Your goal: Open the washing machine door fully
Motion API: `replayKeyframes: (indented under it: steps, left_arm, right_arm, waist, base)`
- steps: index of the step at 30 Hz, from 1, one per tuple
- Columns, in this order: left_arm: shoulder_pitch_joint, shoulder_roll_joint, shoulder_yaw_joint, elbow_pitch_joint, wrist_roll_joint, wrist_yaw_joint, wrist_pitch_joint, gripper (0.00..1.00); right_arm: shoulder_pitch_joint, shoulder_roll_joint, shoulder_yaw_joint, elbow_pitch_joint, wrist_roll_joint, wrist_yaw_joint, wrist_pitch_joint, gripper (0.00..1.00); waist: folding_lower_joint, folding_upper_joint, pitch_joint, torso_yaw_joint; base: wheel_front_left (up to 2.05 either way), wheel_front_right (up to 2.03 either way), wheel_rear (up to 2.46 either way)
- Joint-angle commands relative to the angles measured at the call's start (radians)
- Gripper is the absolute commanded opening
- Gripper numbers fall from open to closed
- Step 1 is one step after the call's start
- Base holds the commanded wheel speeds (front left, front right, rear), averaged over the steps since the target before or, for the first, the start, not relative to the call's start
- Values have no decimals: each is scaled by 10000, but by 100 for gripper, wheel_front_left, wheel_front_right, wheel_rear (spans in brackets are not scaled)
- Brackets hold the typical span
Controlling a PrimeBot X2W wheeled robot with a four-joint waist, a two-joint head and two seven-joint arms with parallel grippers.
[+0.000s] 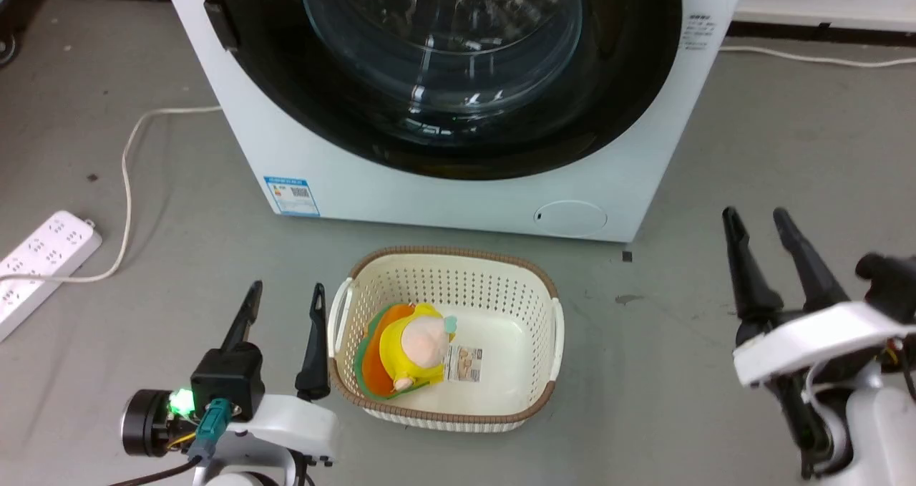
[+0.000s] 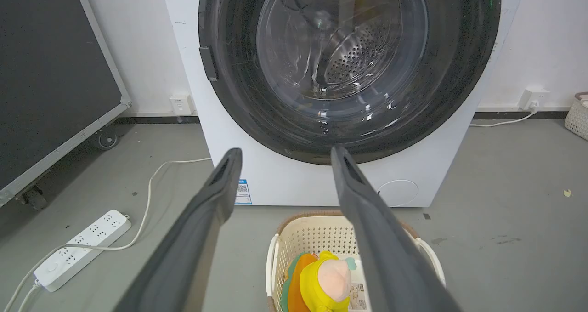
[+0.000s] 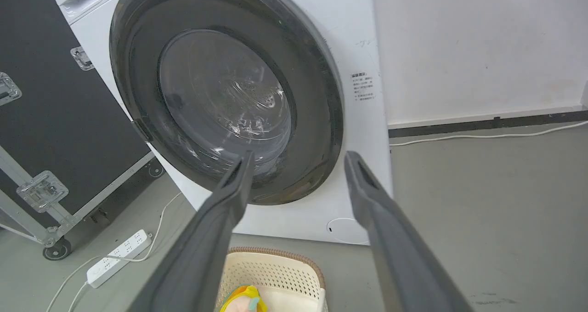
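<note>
Door (image 1: 444, 49) sat shut on the washer (image 1: 444, 200) as I held left pincer (image 1: 286, 290) and right pincer (image 1: 755, 217) spread, touching nothing.

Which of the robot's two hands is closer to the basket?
The left gripper: its fingers stand right beside the basket, while the right gripper hangs well apart from it.

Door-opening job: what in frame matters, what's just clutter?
Job:
- washing machine door, shut
- its handle tab
- washing machine

Clutter:
- basket holding a plush toy
- power strip
- black wheeled case
- round white cap
</note>
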Motion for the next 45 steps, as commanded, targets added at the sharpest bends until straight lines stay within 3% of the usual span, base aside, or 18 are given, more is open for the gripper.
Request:
replayKeyframes:
  steps: [1, 4, 5, 6, 7, 8, 27, 39, 45]
  left_arm:
    - [-206, 15, -31, -102, 17, 80, -152, 100]
    - [-306, 15, -74, -149, 14, 111, -215, 100]
    - [-331, 16, -92, -161, 16, 118, -235, 100]
    - [-356, 16, -111, -173, 19, 123, -256, 100]
    - [-381, 17, -129, -183, 23, 127, -277, 100]
    - [-408, 20, -145, -193, 28, 132, -298, 100]
    - [-812, 58, -360, -369, -28, 231, -674, 100]
    - [-1183, 51, -503, -574, -57, 297, -925, 100]
    - [-1334, 46, -606, -591, -67, 327, -1050, 100]
  right_arm:
    - [-441, -124, -107, 185, 330, -4, 74, 100]
    - [-885, -228, -181, 473, 500, -4, 177, 100]
    - [-1036, -242, -205, 578, 573, -4, 216, 80]
    - [-1193, -247, -240, 682, 668, -4, 259, 42]
    - [-1349, -260, -285, 783, 750, -4, 291, 14]
    - [-1508, -275, -335, 893, 828, -4, 323, 0]
    - [-5123, -354, -2044, 3794, 3039, -6, 2122, 0]
    - [-7653, -786, -2850, 5742, 3831, -7, 3498, 0]
    - [-8926, -1311, -3202, 6927, 3988, -7, 4211, 0]
  waist:
    - [-1, -1, 159, 76]
    - [-1, -1, 335, 135]
    - [-1, -1, 387, 155]
    - [-1, -1, 443, 176]
    - [-1, -1, 499, 197]
    - [-1, -1, 554, 218]
    - [-1, -1, 1560, 670]
    - [-1, -1, 2400, 1031]
    - [-1, -1, 2744, 1241]
  base:
    - [0, 0, 0]
    - [0, 0, 0]
    - [0, 0, 0]
    - [0, 0, 0]
    - [0, 0, 0]
    - [0, 0, 0]
    - [0, 0, 0]
    - [0, 0, 0]
    - [0, 0, 0]
